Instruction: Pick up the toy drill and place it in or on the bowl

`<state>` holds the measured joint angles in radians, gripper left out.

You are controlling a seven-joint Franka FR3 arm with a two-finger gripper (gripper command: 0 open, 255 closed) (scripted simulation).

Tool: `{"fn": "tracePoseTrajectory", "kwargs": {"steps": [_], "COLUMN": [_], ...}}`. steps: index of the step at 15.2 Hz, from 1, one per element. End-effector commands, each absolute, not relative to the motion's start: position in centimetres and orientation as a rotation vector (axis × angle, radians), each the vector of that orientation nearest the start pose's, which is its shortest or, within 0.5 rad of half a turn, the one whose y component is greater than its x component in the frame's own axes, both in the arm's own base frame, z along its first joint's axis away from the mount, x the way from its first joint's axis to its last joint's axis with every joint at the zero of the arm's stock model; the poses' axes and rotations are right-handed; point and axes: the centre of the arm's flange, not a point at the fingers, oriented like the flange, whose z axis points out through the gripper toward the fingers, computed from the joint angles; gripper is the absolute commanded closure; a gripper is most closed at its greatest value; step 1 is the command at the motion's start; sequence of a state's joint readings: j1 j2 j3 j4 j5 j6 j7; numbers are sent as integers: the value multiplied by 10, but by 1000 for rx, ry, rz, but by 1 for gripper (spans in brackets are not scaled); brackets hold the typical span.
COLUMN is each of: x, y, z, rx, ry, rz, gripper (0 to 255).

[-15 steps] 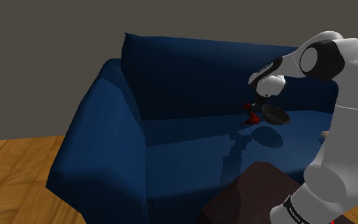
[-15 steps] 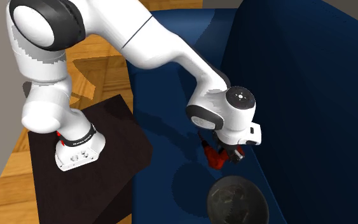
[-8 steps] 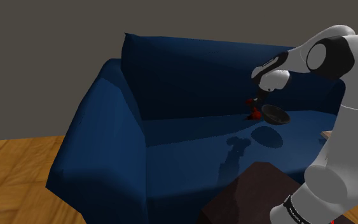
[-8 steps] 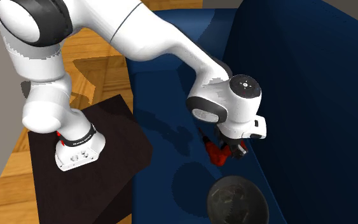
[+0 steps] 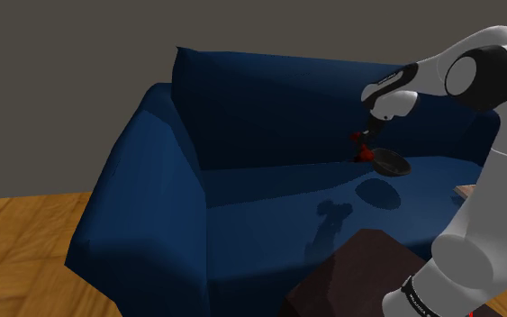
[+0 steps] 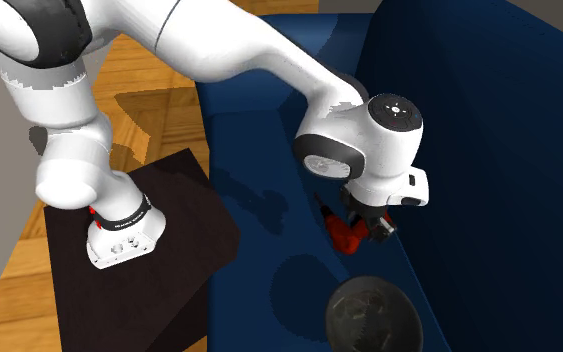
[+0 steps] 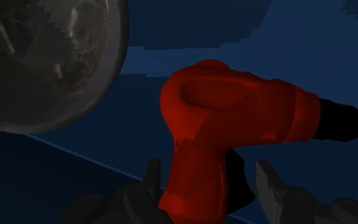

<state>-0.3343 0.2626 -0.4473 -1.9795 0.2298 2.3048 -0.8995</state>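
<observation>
A red toy drill [image 7: 228, 121] with a black nose hangs in the air, handle clasped between my two black fingers [image 7: 151, 183]. My gripper [image 7: 208, 179] is shut on that handle. In the shoulder view the drill [image 5: 362, 152] dangles under the gripper [image 5: 368, 137], just above and beside the dark round bowl [image 5: 391, 163] on the sofa seat. From the second exterior view, the drill [image 6: 346, 234] sits below the gripper [image 6: 368, 222], and the bowl [image 6: 372, 315] lies a little further along the seat. The bowl [image 7: 44, 57] looks shiny and dark beside the drill.
The blue sofa [image 5: 242, 189] has a tall backrest [image 6: 469, 150] close behind my hand. Its armrest [image 5: 143, 180] is at the shoulder view's left. My dark stand [image 6: 139, 260] stands on a wooden floor [image 5: 17, 243] in front of the seat.
My hand has risen with the drill in it and drifted a little toward the shoulder view's right, nearer over the bowl. The bowl has stayed put.
</observation>
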Motion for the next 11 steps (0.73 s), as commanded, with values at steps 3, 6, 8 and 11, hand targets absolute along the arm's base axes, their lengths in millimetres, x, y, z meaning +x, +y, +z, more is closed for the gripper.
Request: {"fn": "tracePoseTrajectory", "kwargs": {"steps": [3,6,8,11], "x": [443,443,443,433], "y": [-417,-417,-417,-455], "z": [378,394,404,405], "rx": [-3163,-3163,-3163,-3163], "ry": [16,16,16,16], "rz": [-177,-177,-177,-177], "gripper": [255,255,255,255]}}
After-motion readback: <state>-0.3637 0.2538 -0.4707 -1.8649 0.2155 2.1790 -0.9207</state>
